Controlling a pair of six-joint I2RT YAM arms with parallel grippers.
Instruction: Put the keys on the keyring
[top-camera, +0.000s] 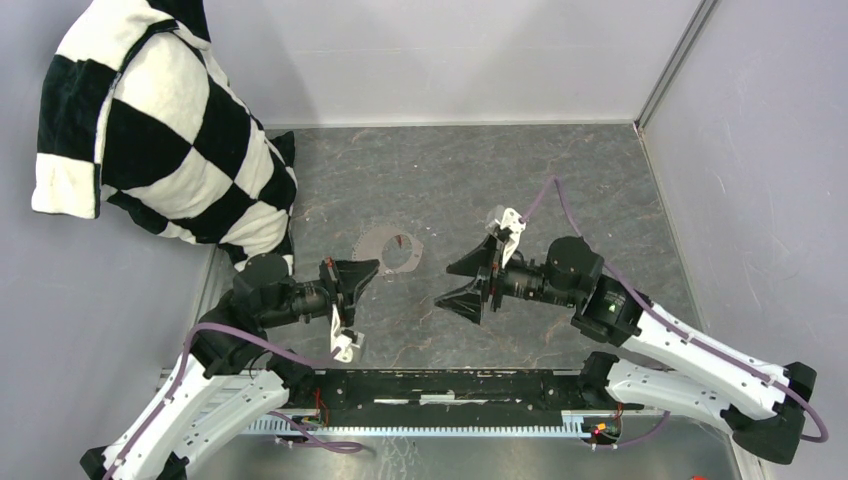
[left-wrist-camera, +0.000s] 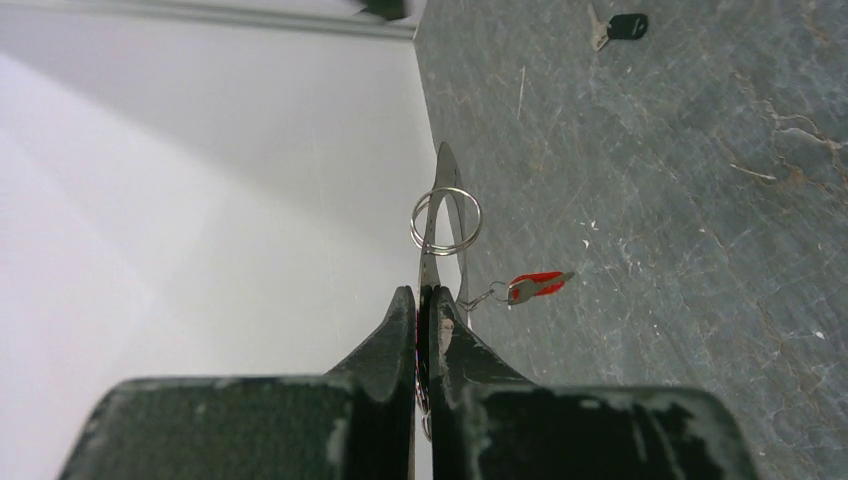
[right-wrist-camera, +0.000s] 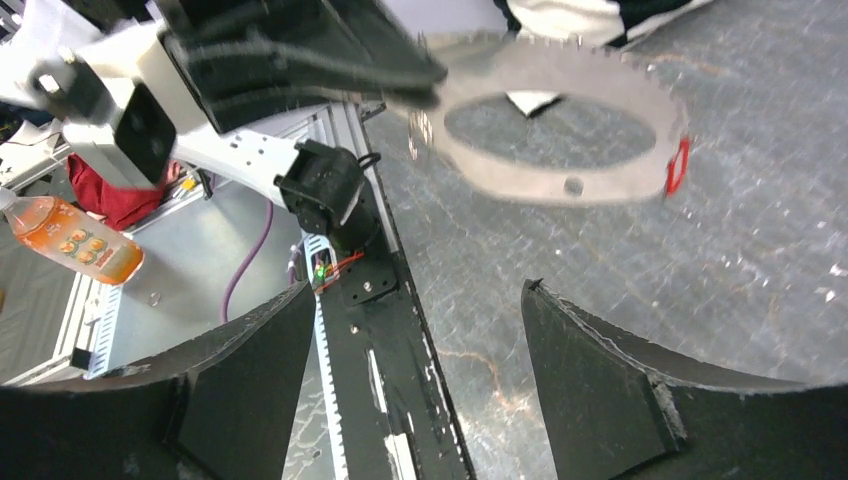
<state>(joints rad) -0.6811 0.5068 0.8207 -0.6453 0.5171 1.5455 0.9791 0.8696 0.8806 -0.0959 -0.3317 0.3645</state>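
Left pincer (left-wrist-camera: 422, 300) pressed shut on the near rim of the keyring (top-camera: 388, 268), a flat silvery oval held level above the middle of the desk (top-camera: 520, 160), nearer the left edge than the right. Long axis of the oval roughly parallel to the near edge. Edge-on in the left wrist view, with a small split ring (left-wrist-camera: 478, 225) threaded through it just past the fingertips and the red key (left-wrist-camera: 538, 285) hanging beside it on a short link.

Right pincer (top-camera: 445, 285) spread wide and holding nothing, facing the left edge, with the free end of the oval just ahead of its gap: near, not touching. Right arm therefore judged the nearer to that free end.

Black key (left-wrist-camera: 620, 27) flat on the desk, well beyond the left pincer's tips and on no ring. Not made out in the overhead view, so its bearing from the right pincer not settled. Judged the piece left to fetch, likely by the right arm.

Outward: checkered pillow (top-camera: 150, 130) at the far left corner. Orange bottle (right-wrist-camera: 70, 240) off the desk past the near edge, label print too blurred to read. No brand or lettering legible anywhere.
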